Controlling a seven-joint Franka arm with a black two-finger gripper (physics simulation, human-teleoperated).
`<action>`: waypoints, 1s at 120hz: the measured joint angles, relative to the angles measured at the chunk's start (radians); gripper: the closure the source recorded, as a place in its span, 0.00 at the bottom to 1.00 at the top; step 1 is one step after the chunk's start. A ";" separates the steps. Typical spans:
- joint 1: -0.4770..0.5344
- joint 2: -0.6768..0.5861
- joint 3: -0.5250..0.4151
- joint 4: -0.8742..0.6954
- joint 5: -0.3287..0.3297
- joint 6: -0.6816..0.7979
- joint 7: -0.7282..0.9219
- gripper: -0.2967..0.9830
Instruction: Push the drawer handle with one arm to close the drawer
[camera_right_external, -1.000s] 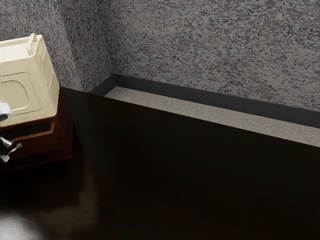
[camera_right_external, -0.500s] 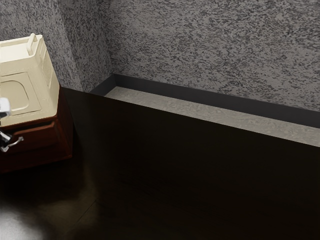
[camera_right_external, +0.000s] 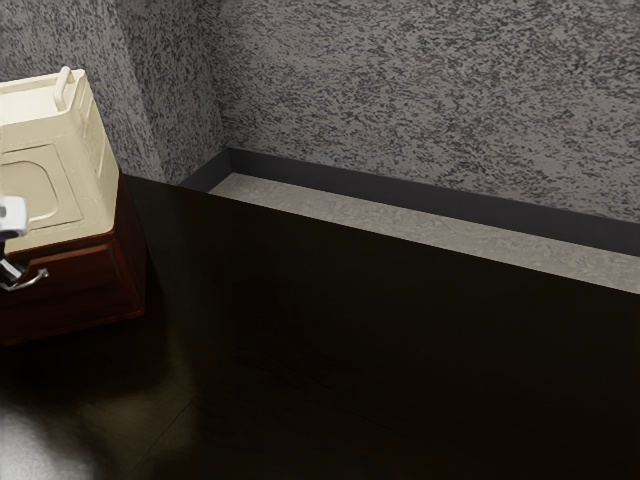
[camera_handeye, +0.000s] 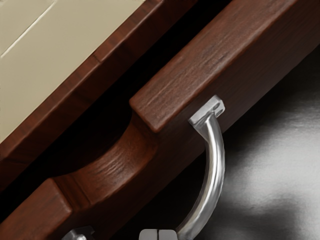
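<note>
Drawer has slid closer to the cabinet, leaving a narrow gap. Handle lies just beside the fingers, which are together; its span runs across the likely push, with drawer and cabinet beyond them.

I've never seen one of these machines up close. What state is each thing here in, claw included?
Drawer: slightly open, dark gap behind its front
Handle: fixed to the drawer front
Claw: shut, tips beside the handle
Cream box: resting on the cabinet
Cabinet: upright on the table
</note>
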 joint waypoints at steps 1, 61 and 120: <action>0.000 0.000 0.000 0.000 0.001 0.002 0.000 0.85; 0.037 0.082 0.005 0.012 0.047 0.121 0.020 0.86; 0.044 -0.018 -0.004 -0.103 0.039 0.096 0.033 0.84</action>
